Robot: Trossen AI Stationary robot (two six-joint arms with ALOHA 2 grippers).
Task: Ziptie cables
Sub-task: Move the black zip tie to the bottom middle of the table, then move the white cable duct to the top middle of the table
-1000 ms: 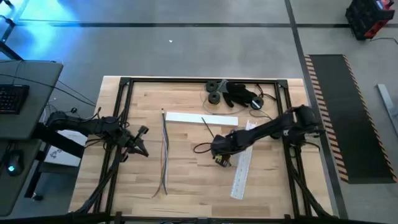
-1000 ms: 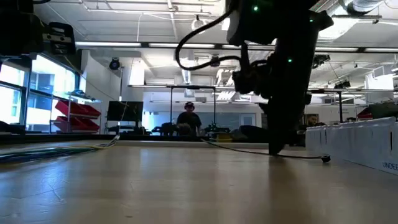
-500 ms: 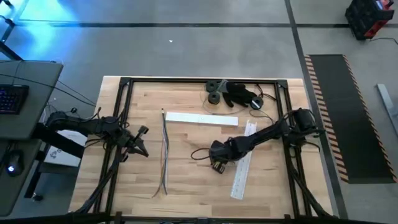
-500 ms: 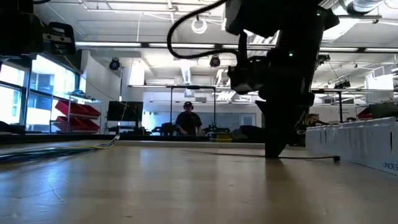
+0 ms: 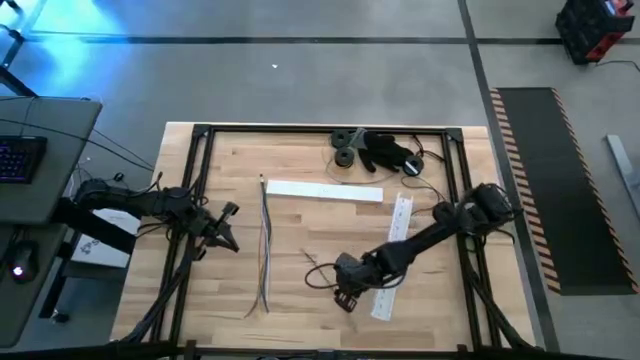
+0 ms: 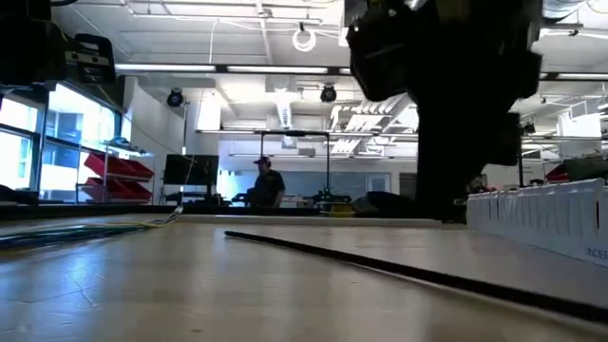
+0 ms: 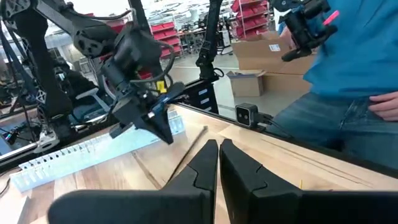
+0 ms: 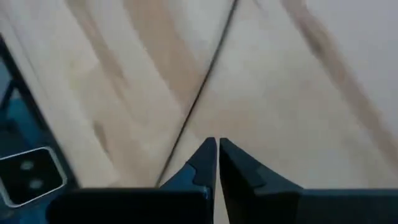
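My right hand (image 5: 345, 295) is low over the tabletop (image 5: 300, 210), near its front edge, just beside the near end of a white strip (image 5: 388, 262). In the right wrist view its fingertips (image 8: 208, 152) are pressed together, nearly touching. A thin dark stick (image 8: 202, 93) lies on the wood beside them, so I judge it is not pinched there. In the low view the stick (image 6: 380, 269) lies flat along the wood. From above only a short piece of it shows, reaching back from the hand.

I read the stick as the ziptie, lying loose on the tabletop.

The cables (image 5: 265, 245) lie in a loose bunch left of centre, running front to back, well apart from the right hand. Nothing is round them yet, so the tying has not begun.

My left hand (image 5: 225, 225) waits at the left side of the tabletop, near the cables but not touching. Its fingertips (image 7: 211, 158) are pressed together, holding nothing. It is probably parked there to steady the bunch.

A second white strip (image 5: 322, 190) lies across the tabletop to the right of the cables' back end.

A person (image 6: 264, 180) stands far back in the room.
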